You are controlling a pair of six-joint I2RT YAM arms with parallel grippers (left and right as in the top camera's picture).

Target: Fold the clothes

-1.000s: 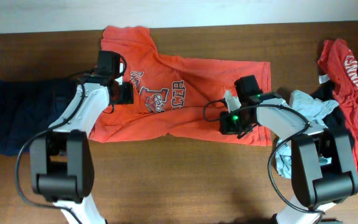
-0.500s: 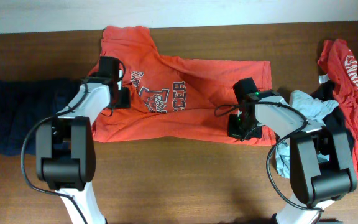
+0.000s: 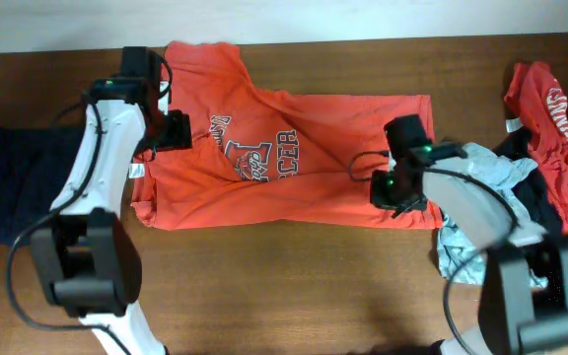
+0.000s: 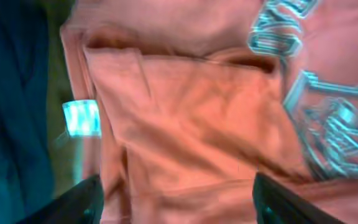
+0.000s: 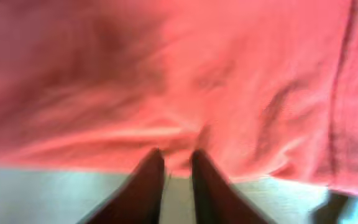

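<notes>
An orange T-shirt (image 3: 284, 158) lay partly folded, graphic up; a navy garment (image 3: 13, 182) lay left, a rumpled pile (image 3: 550, 128) right.

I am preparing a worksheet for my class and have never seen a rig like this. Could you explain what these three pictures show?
These are two robot arms at a wooden table, each ending in a two-finger gripper. The wide picture looks down from above; the other two come from a camera on each wrist. An orange T-shirt lies partly folded. A dark blue garment lies beside one end, a heap of clothes beyond the other. The left gripper hovers open over the end near the dark garment. The right gripper is opening at the shirt's long edge nearest the robot.
</notes>
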